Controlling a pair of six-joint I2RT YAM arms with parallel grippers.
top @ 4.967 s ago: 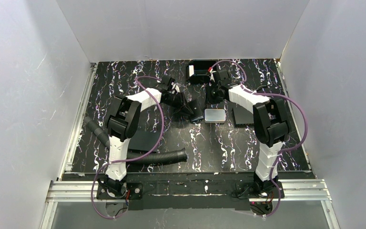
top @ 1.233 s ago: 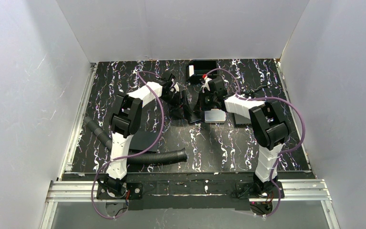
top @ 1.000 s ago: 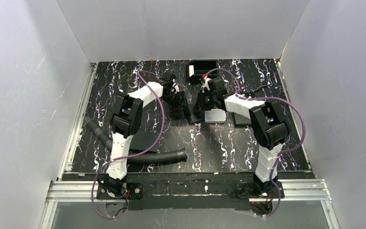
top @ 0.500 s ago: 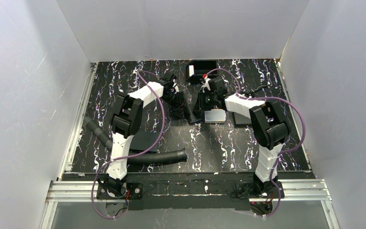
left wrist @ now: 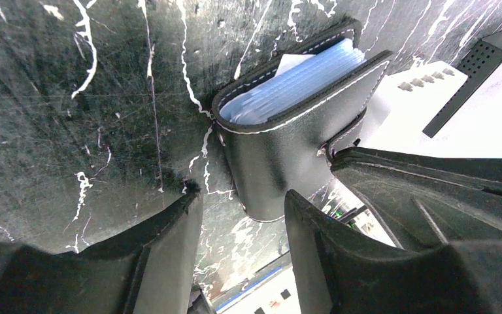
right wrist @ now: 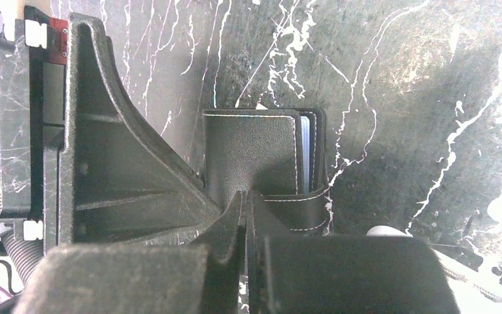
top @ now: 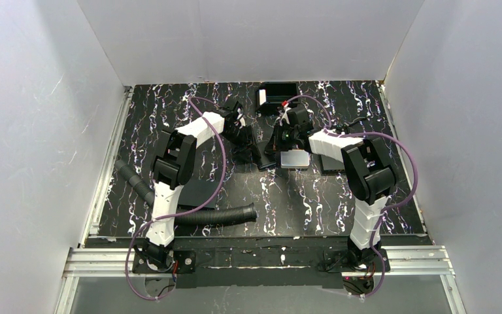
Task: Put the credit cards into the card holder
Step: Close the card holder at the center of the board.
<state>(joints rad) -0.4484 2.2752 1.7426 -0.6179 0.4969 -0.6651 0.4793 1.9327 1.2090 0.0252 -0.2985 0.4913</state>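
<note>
The card holder [left wrist: 287, 140] is a small black bifold wallet lying on the marbled table between both arms [top: 265, 148]. Clear bluish card sleeves show edge-on inside it, with one pale corner beside them; a blue sliver [right wrist: 306, 154] appears in the right wrist view. My left gripper [left wrist: 242, 196] is open, its fingers [left wrist: 170, 242] straddling the holder's near end without squeezing it. My right gripper [right wrist: 245, 195] is shut, its tips pinched at the holder's stitched closing tab [right wrist: 297, 210].
A silver-grey rounded case [top: 294, 159] lies just right of the holder. A black box [top: 279, 93] stands at the back. Flat black pads lie at right [top: 332, 162] and left [top: 199, 191]. A corrugated hose [top: 209, 216] crosses the near left.
My right gripper's jaws have closed together at the tab during the last half second. Both arms are now almost still beside the holder.
</note>
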